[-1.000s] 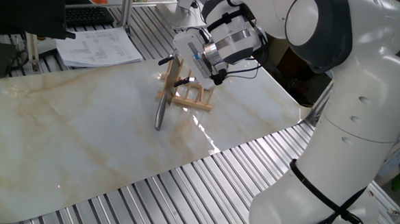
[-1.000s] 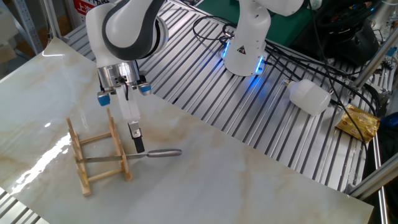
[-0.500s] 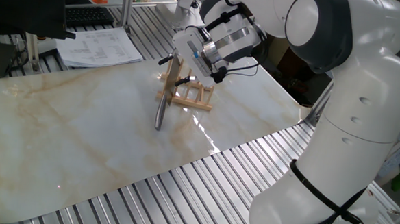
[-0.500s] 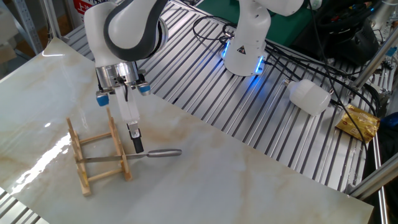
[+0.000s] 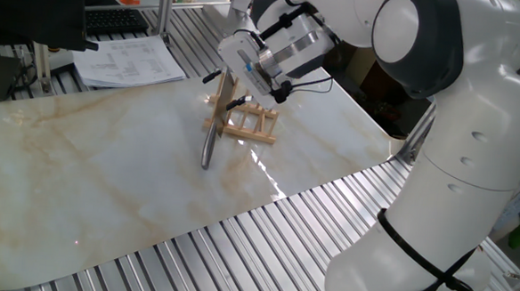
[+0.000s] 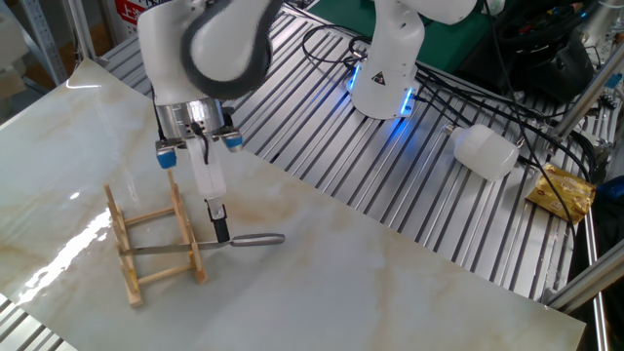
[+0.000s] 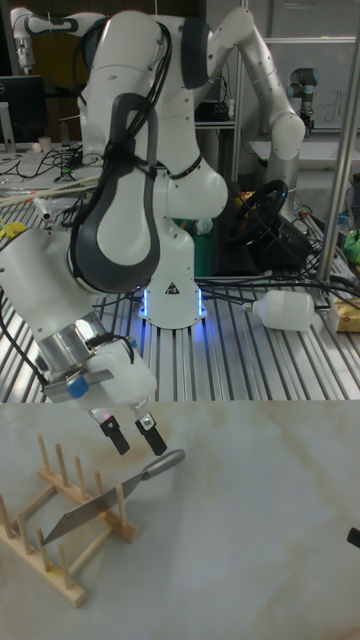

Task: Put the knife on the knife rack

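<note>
The knife (image 7: 80,510), all metal, rests on the light-wood knife rack (image 7: 50,575), its blade between the pegs and tilted. Its shiny handle (image 6: 255,239) sticks out past the rack's end over the marble. My gripper (image 7: 135,437) hangs open just above the handle, with both black fingertips clear of it and nothing between them. In one fixed view the gripper (image 5: 225,88) is over the rack (image 5: 260,138), and the knife (image 5: 209,147) slopes down to the tabletop. The other fixed view shows one finger (image 6: 218,222) just above where handle meets blade.
The marble tabletop (image 6: 341,283) lies on a slatted metal bench. Papers (image 5: 131,60) and a keyboard (image 5: 115,18) sit at the back left. A white bottle (image 6: 485,151), a yellow packet (image 6: 564,190) and cables lie near the robot base (image 6: 385,68).
The gripper has lifted slightly up and away from the knife handle, staying open. The knife and the rack have not moved.
</note>
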Controlling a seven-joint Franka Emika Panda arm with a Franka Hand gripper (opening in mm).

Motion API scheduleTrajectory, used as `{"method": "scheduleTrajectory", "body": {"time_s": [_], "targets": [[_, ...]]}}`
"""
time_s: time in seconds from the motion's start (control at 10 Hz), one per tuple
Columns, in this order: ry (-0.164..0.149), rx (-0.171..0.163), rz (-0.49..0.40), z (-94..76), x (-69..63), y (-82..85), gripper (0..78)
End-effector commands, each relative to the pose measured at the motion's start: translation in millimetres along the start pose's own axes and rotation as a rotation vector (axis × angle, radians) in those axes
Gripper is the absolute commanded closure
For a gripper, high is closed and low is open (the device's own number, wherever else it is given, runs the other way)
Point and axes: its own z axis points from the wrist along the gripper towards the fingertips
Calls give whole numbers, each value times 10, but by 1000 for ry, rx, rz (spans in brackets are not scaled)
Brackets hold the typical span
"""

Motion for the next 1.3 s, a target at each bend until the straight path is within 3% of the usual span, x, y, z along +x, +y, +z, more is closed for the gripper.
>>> {"method": "scheduleTrajectory", "body": {"time_s": [0.1, 0.2, 0.3, 0.4, 0.5, 0.7, 0.8, 0.9, 1.1, 1.3], "targets": [[-20, 188, -61, -41, 79, 168, 1], [-20, 227, -75, -41, 80, 169, 1], [-22, 286, -95, -37, 79, 172, 1], [-21, 298, -99, -37, 79, 172, 1], [-14, 347, -110, -38, 86, 183, 1], [1, 410, -121, -18, 96, 217, 1], [-15, 504, -144, 28, 107, 272, 1], [-15, 506, -145, 30, 107, 274, 1], [-8, 667, -204, 136, 109, 354, 1], [17, 698, -213, 184, 97, 367, 1]]}}
